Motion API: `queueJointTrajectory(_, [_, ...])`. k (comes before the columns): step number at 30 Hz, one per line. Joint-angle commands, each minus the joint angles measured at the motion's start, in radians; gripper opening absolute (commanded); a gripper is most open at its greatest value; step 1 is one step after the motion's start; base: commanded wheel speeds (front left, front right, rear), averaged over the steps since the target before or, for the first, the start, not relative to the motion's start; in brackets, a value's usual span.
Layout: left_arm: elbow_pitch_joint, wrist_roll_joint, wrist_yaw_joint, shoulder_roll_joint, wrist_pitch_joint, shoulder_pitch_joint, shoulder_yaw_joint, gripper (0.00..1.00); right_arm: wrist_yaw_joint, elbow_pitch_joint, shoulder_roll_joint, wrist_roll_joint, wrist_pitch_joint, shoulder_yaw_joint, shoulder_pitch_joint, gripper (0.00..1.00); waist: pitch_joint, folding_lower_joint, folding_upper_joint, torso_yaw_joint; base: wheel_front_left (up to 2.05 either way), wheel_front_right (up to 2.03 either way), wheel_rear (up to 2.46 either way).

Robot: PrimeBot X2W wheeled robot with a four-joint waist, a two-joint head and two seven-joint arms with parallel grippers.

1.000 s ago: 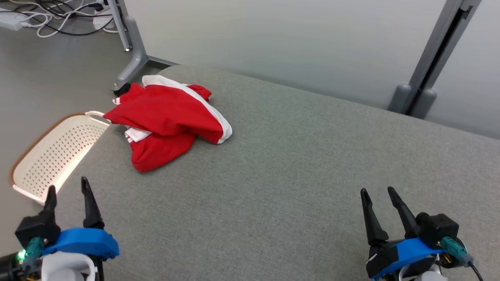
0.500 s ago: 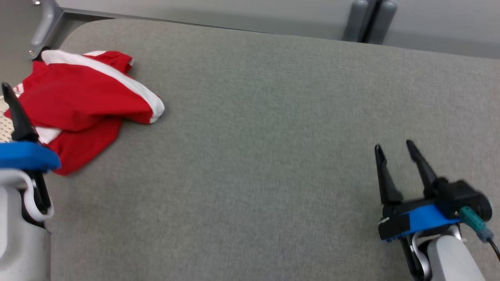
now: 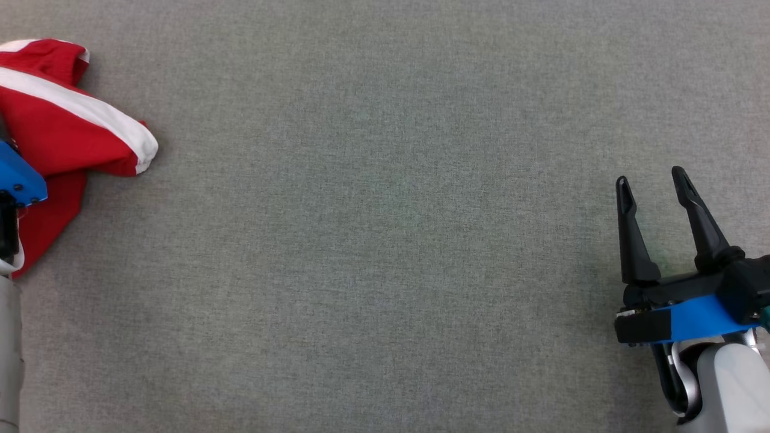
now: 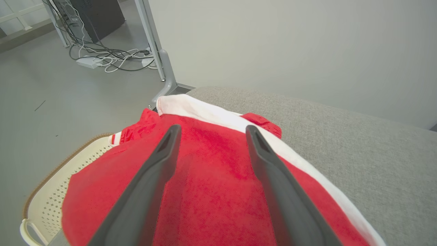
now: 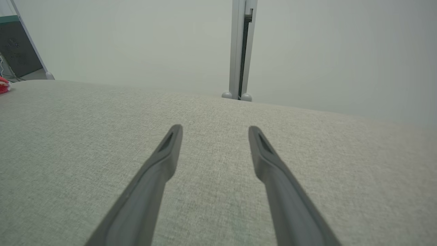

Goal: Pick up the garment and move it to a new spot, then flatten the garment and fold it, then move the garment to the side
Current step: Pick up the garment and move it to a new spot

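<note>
The left gripper [image 4: 213,129], fingers spread apart and empty, hangs over the crumpled red garment [image 4: 211,191] lying just beneath its tips, likely lined up for the pickup. The right gripper [image 3: 651,177], also spread, idles over bare grey cushion [image 3: 385,240], well apart. The head view cuts off the garment's left part, and I can't tell whether the left tips touch cloth.

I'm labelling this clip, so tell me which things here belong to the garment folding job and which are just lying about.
Part of the job: red and white garment; grey cushioned surface; left gripper, open; right gripper, open.
Just lying about: cream perforated basket; floor cables; metal table leg.
</note>
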Motion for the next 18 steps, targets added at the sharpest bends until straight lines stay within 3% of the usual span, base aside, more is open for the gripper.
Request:
queueJointTrajectory(1, [0.031,-0.005,-0.008,0.013,0.047,-0.033,-0.007,1.0,0.0,-0.012,-0.008,0.007,0.005,-0.002,-0.003,1.0,0.005,-0.0001,-0.0003,-0.003,0.0,0.0,0.0])
queueJointTrajectory(7, [0.145,-0.024,-0.051,0.034,0.247,-0.087,-0.037,1.0,0.0,-0.021,-0.011,0.01,0.004,-0.007,0.002,1.0,0.01,-0.0001,-0.0003,-0.007,0.0,0.0,0.0])
queueJointTrajectory(13, [0.204,-0.053,-0.095,0.024,0.346,-0.086,-0.054,1.0,0.0,-0.017,-0.003,0.011,0.003,-0.001,-0.006,1.0,0.007,-0.0001,-0.0003,-0.006,0.0,0.0,0.0])
queueJointTrajectory(15, [0.218,-0.059,-0.107,0.02,0.341,-0.074,-0.057,0.0,0.0,-0.013,-0.001,0.012,0.003,0.003,-0.012,1.0,0.006,-0.0001,-0.0003,-0.008,0.0,0.0,0.0])
queueJointTrajectory(18, [0.219,-0.055,-0.121,0.025,0.303,-0.074,-0.067,0.0,0.0,-0.007,0.001,0.014,0.0,0.006,-0.013,1.0,-0.001,-0.0001,-0.0003,-0.009,0.0,0.0,0.0])
